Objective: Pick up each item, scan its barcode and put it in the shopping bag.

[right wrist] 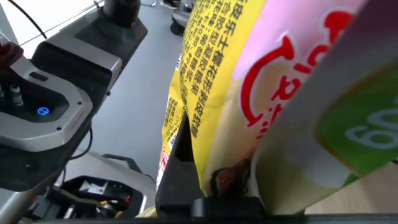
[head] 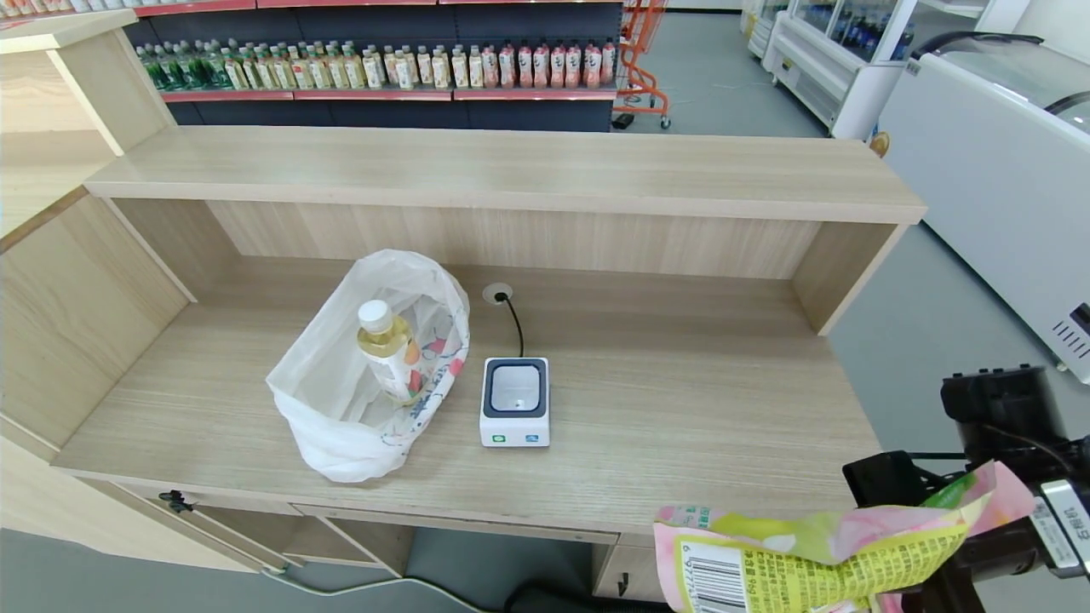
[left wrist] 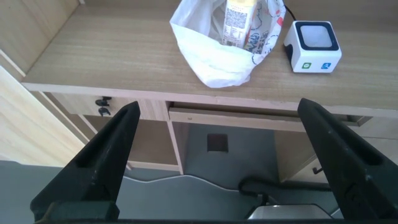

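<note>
Nearest of all, low at five o'clock in the head view, hangs a crinkled yellow, pink and green snack packet (head: 817, 545). The right fingers (head: 886, 481) are closed on its far end. It is off the front edge of the pale wood-grain worktop (head: 681, 400), over the floor, and its black-and-white barcode (head: 714, 583) faces up towards the head camera.

That is the catch, as I judge it. The white box-shaped scanner (head: 514, 400) with the dark glass window looks upward from the middle of the worktop. So the packet wants turning over on its way toward ten o'clock, to arrive barcode down and level, close above the window. The foil looks floppy and creased, and I would expect the free end to droop. Keeping the printed patch flat should help the read.

A white plastic shopping bag (head: 332, 426) stands just beside the scanner at its nine o'clock, mouth open. A clear bottle (head: 387, 349) of yellow drink with a white cap leans inside it. The drop should aim for the free space next to the bottle and release low, so the thin rim does not fold in.

The left fingers (left wrist: 102, 165) are spread wide with nothing between them, below the worktop's front edge at about six o'clock from the bag, well clear of the path.
</note>
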You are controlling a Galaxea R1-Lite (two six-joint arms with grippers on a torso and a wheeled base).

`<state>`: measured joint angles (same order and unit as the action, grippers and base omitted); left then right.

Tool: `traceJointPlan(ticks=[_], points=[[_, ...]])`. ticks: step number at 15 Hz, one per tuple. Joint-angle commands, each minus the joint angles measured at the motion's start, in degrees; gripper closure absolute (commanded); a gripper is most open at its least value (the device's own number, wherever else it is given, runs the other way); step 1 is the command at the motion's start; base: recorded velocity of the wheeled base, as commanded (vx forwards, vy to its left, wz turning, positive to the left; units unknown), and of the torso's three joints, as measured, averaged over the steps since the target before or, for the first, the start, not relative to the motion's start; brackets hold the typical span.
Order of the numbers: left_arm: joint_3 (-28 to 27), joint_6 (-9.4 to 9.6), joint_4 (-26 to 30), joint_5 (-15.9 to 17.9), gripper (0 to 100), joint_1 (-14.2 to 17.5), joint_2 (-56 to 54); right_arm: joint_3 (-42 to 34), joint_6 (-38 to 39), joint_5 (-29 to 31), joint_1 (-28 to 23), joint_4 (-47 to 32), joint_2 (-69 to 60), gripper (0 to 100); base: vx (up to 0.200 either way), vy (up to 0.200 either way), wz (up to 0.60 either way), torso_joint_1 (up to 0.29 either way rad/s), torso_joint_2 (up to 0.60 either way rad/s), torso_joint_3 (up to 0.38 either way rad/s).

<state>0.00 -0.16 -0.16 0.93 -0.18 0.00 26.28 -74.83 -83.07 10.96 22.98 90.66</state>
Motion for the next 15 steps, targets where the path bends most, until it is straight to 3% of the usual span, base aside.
traceJointPlan(ticks=[1, 5, 15], points=[[0.0, -0.02, 0.0, 0.0, 0, 0.0, 0.1, 0.1, -2.0, -0.1, 0.5, -0.7, 0.5, 100, 0.000, 0.000, 0.00, 0.000, 0.00, 0.000], [0.0, -0.02, 0.0, 0.0, 0, 0.0, 0.1, 0.1, -6.2, 0.2, 0.6, -4.6, 0.6, 100, 0.000, 0.000, 0.00, 0.000, 0.00, 0.000], [0.0, -0.02, 0.0, 0.0, 0, 0.0, 0.1, 0.1, -6.4, 2.4, 2.3, -5.0, 0.2, 100, 0.000, 0.000, 0.00, 0.000, 0.00, 0.000]])
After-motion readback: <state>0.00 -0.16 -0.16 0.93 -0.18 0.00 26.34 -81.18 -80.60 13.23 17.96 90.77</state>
